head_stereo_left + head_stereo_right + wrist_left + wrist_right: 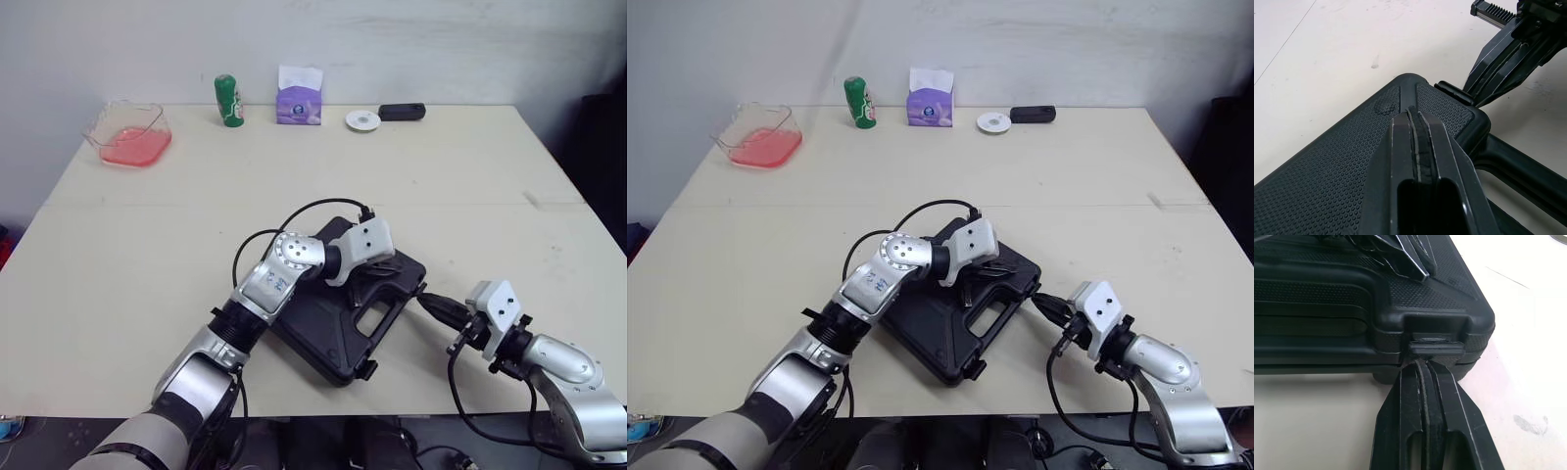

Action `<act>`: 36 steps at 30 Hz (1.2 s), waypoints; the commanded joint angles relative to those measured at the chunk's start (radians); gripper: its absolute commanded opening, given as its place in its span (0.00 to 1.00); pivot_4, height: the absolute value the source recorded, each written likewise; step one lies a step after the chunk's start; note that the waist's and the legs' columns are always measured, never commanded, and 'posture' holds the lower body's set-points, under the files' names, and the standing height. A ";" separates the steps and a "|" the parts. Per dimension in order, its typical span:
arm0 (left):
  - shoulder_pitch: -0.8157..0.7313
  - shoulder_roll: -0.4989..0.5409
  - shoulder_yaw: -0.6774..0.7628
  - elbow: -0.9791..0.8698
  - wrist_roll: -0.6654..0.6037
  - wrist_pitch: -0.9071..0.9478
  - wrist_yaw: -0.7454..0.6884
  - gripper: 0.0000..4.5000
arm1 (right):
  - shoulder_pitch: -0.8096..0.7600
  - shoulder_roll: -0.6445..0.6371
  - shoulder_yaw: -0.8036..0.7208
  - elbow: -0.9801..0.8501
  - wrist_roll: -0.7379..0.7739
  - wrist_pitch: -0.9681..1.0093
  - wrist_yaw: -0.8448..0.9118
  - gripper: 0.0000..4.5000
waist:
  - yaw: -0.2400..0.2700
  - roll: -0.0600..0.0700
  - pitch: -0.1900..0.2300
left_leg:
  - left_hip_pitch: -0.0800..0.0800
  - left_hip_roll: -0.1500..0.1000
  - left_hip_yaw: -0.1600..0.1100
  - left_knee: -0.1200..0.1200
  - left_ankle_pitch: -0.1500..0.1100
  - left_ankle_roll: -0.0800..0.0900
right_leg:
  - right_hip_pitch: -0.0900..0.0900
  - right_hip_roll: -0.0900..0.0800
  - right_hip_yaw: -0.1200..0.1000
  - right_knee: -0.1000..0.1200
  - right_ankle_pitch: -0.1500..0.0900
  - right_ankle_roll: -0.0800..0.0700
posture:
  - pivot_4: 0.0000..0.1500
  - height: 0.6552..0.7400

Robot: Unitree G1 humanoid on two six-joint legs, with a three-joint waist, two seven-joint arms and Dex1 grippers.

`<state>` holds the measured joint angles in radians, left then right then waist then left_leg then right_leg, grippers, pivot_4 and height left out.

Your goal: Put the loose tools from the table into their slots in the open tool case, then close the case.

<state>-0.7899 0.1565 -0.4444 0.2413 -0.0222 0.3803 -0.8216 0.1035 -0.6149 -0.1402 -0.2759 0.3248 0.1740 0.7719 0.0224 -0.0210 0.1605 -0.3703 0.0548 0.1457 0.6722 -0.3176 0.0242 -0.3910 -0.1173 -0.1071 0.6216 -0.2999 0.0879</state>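
One closed tool case [318,323], left claw [1411,117] atop, right claw [1422,366] at latch [1433,347]

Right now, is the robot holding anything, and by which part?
Nothing is held. The left tool, shut, rests on top of the closed tool case; the right tool, shut, touches a latch on its edge.

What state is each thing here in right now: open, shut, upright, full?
Tool case: closed, lying flat.
Left gripper: shut, tips resting on the case lid.
Right gripper: shut, tips against the case's front latch.
Green bottle: upright.
Tissue box: upright, tissue poking out.
Plastic container: open-topped, pink contents inside.
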 commanded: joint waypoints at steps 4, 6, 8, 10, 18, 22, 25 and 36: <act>0.055 0.025 -0.063 0.084 0.059 0.063 -0.014 0.02 | -0.059 0.004 -0.003 -0.016 0.028 -0.011 0.016 0.00 | 0.000 0.001 -0.001 | 0.000 0.001 0.000 0.000 0.000 0.000 | 0.000 0.000 0.001 0.000 0.000 0.000 | 1.00 1.00; 0.057 0.026 -0.066 0.087 0.060 0.062 -0.015 0.02 | -0.077 0.002 0.000 -0.016 0.026 -0.001 0.018 0.00 | -0.003 0.001 -0.001 | 0.000 0.001 0.000 0.000 0.000 -0.001 | 0.000 0.000 0.001 0.000 0.000 0.000 | 1.00 1.00; 0.060 0.026 -0.067 0.086 0.060 0.067 -0.013 0.02 | -0.092 0.000 0.004 -0.012 0.025 0.004 0.024 0.00 | -0.005 0.001 -0.001 | 0.000 0.001 0.001 0.000 0.000 -0.001 | 0.000 0.000 0.001 0.000 0.000 -0.001 | 1.00 1.00; 0.064 0.025 -0.070 0.083 0.061 0.073 -0.010 0.02 | -0.105 0.001 0.007 -0.011 0.025 0.011 0.030 0.00 | -0.007 0.001 -0.001 | 0.000 0.002 0.001 0.000 0.000 -0.001 | 0.000 0.001 0.001 0.001 0.000 -0.001 | 1.00 1.00; 0.089 0.022 -0.053 0.076 0.054 0.121 0.014 0.02 | -0.155 0.008 0.027 -0.016 0.035 0.052 0.040 0.00 | -0.023 0.001 -0.006 | 0.002 0.003 0.001 -0.003 0.000 -0.002 | 0.000 0.000 0.002 0.000 -0.001 -0.002 | 1.00 1.00; 0.097 0.033 -0.055 0.067 0.061 0.124 0.017 0.02 | -0.185 0.011 0.051 0.005 0.031 0.072 0.040 0.00 | -0.023 0.001 -0.007 | 0.002 0.003 0.000 -0.004 0.000 -0.002 | 0.000 0.000 0.003 0.000 -0.001 -0.002 | 1.00 1.00; 0.103 0.045 -0.054 0.055 0.061 0.130 0.016 0.02 | -0.193 0.011 0.055 0.016 0.025 0.067 0.038 0.00 | -0.023 0.001 -0.007 | 0.002 0.003 0.000 -0.004 0.000 -0.003 | 0.000 0.000 0.003 0.000 -0.001 -0.002 | 1.00 1.00; 0.110 0.062 -0.038 0.022 0.051 0.088 0.013 0.02 | -0.073 -0.058 -0.077 -0.027 0.095 0.062 0.092 0.00 | -0.023 0.002 -0.007 | 0.002 0.006 0.000 -0.005 -0.001 -0.004 | 0.000 0.000 0.003 -0.001 -0.002 -0.004 | 1.00 1.00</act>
<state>-0.7500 0.1809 -0.4324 0.1804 -0.0222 0.4248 -0.8004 0.0232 -0.6619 -0.1806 -0.2582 0.3924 0.2422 0.8526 -0.0010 -0.0195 0.1535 -0.3680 0.0605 0.1459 0.6669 -0.3185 0.0201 -0.3912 -0.1172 -0.1038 0.6203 -0.3019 0.0841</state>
